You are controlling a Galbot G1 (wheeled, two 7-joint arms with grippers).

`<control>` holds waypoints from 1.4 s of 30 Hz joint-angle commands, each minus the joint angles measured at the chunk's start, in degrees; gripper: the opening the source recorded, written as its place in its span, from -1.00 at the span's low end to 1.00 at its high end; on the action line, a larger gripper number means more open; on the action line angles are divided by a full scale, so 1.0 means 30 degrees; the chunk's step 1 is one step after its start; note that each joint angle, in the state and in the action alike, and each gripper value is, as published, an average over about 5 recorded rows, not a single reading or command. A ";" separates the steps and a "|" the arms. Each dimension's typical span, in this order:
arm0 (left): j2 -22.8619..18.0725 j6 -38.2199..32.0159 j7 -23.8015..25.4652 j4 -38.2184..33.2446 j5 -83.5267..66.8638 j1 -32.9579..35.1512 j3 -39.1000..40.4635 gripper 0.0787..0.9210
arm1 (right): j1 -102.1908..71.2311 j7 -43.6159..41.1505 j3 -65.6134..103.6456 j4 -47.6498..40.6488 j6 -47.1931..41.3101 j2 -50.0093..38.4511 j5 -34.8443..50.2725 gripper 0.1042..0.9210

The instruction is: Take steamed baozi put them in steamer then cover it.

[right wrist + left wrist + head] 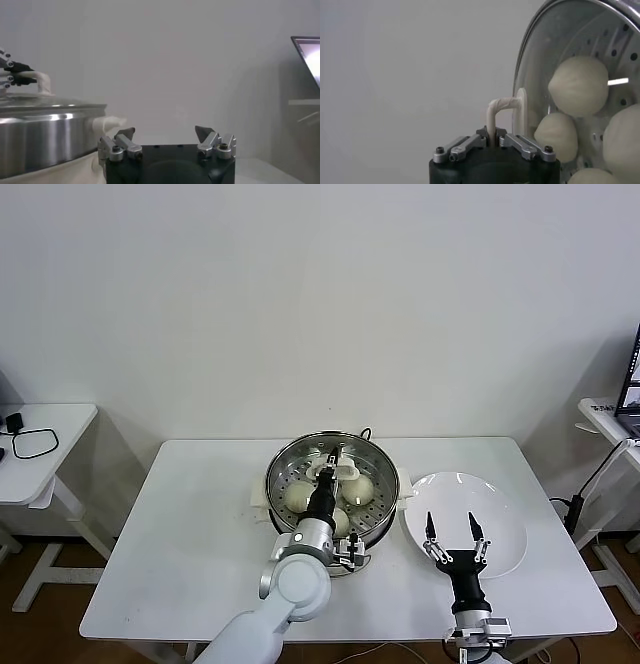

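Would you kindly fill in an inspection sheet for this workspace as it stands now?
Surface: white table.
Job's things: steamer holds the baozi; glass lid over it; white plate bare.
Clutter: nothing seen.
Grippers: left tool shut on the lid handle; right tool open above the plate.
Cables: black cord on the side desk.
Surroundings: white wall, laptop at right.

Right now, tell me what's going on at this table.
The left gripper is shut on the white handle of the glass lid, holding it over the steamer. The buns are already inside. The right gripper waits with jaws open above the plate, which has nothing on it.
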 commanded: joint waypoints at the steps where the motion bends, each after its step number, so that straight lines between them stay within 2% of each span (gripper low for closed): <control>1: 0.0007 -0.0200 -0.0018 0.0115 -0.0156 0.0085 -0.0049 -0.74 | 0.0034 -0.0030 -0.0019 -0.0038 0.0034 0.0008 -0.0018 0.76; 7: 0.0038 -0.0626 -0.0379 0.0021 -0.0064 0.0314 -0.0360 -0.74 | 0.0008 -0.0075 -0.0028 0.0024 0.0088 -0.0002 -0.0023 0.76; 10: 0.0224 -0.0631 -0.0384 -0.0640 0.0090 0.0651 -0.0431 -0.64 | 0.0013 -0.0086 -0.0030 -0.0002 0.0111 -0.0007 -0.0022 0.76; 16: 0.1085 -0.0711 -0.0378 -0.3325 0.0068 0.2262 -0.0801 -0.23 | 0.0044 -0.0108 -0.0007 -0.0059 0.0167 -0.0072 0.0006 0.76; 23: 0.2582 -0.0525 -0.0625 -0.8619 -0.2265 0.5171 -0.1499 0.24 | 0.0216 -0.0123 -0.0017 -0.0305 0.0209 -0.0145 0.0042 0.76; 26: 0.2848 -0.1066 -0.2149 -1.0628 -0.5163 0.6570 -0.2400 0.45 | 0.0269 -0.0125 -0.0011 -0.0301 0.0203 -0.0174 0.0089 0.76; 30: 0.2468 -0.3741 -0.5440 -1.2284 -1.1916 0.8515 -0.4788 0.69 | 0.0203 -0.0150 0.0052 -0.0056 0.0042 -0.0198 0.0182 0.76; 34: 0.1572 -0.6170 -0.7675 -1.2285 -2.0500 1.0275 -0.7970 0.76 | -0.0087 -0.0095 0.0112 0.0751 -0.0935 -0.0276 0.0328 0.76; 38: 0.0499 -0.8443 -0.7567 -1.0527 -2.2922 1.1279 -1.0818 0.77 | -0.0271 -0.0019 0.0168 0.1485 -0.1666 -0.0383 0.0498 0.76; 42: -0.0491 -1.0067 -0.6836 -0.8611 -2.3822 1.1720 -1.2382 0.77 | -0.0413 0.0079 0.0218 0.2067 -0.2056 -0.0384 0.0707 0.76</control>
